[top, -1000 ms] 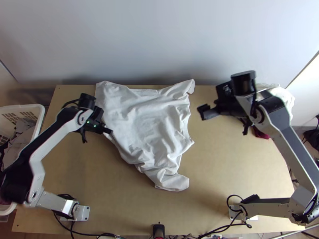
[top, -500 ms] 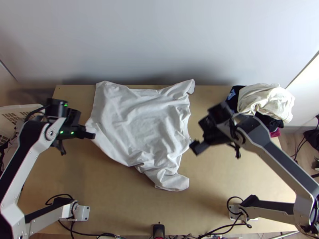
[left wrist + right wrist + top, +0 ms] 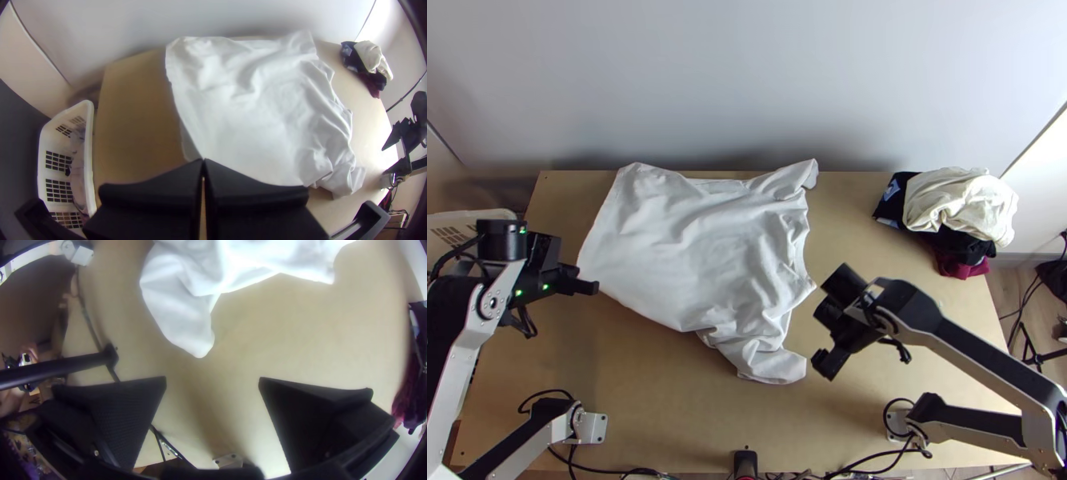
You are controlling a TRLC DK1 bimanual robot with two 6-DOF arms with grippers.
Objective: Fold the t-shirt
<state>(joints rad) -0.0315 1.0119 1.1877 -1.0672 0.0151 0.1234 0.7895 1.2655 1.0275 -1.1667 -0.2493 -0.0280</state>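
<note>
While the left gripper [image 3: 591, 287] has its two fingers pressed together, it has hold of a corner at the edge of the white t-shirt [image 3: 691, 240]. In the left wrist view, the finger tips of the left gripper [image 3: 203, 161] meet right at that corner.

From there the shirt spreads out to the gripper's right and away past its tips, mostly flat, with lots of soft wrinkles. Its far end from that grip is all bunched up, close beside the right gripper [image 3: 822, 366], on that gripper's left.

The right gripper [image 3: 212, 378] is wide open and has nothing between its fingers. It is over the table [image 3: 667, 408]. Past it, farther up on its right, sits a clothes pile with a cream cloth [image 3: 959, 200] on top. A white basket [image 3: 89, 169] with clothes in it is on the left gripper's left.
</note>
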